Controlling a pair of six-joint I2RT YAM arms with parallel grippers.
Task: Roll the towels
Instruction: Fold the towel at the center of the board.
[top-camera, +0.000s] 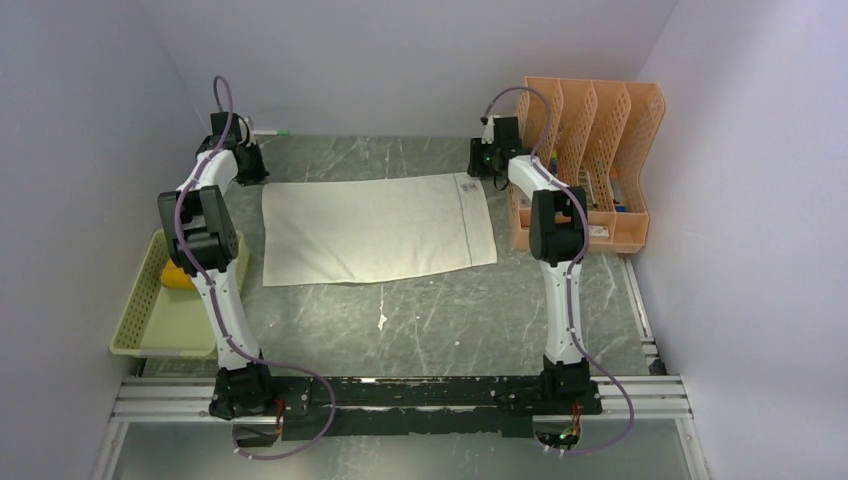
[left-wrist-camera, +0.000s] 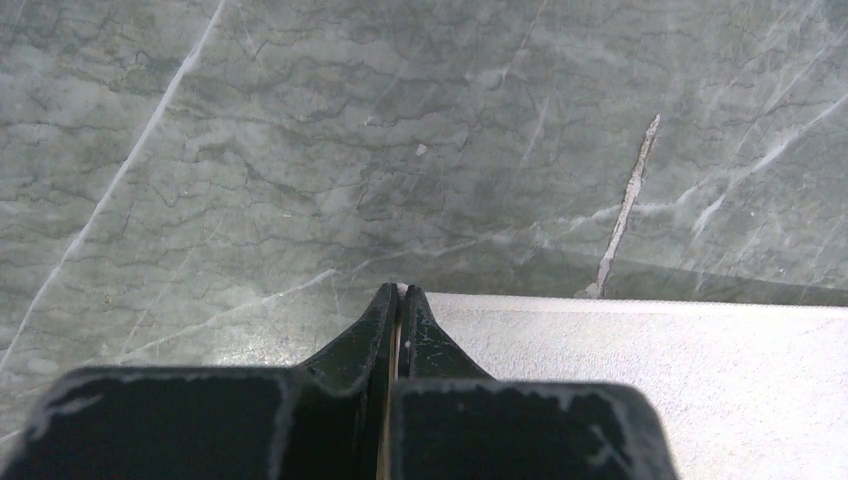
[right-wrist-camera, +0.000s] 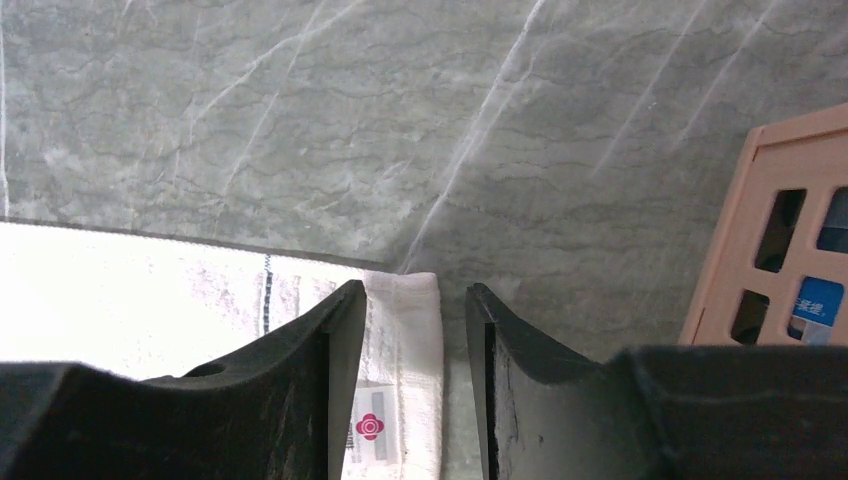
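Left tool (left-wrist-camera: 398, 296) closed at cream towel (top-camera: 375, 228) corner; right tool (right-wrist-camera: 414, 292) parted around its red-flower label (right-wrist-camera: 369, 428).

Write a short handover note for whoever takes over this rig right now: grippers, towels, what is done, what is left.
The left gripper is shut, its tip at the far left corner of the white towel; whether it pinches cloth cannot be told.
The right gripper is open, straddling the far right corner.
The white towel lies flat and unrolled, mid-table. Something yellow lies in the basket, mostly hidden by the left arm.
Done: no rolling yet. Left: all of it.
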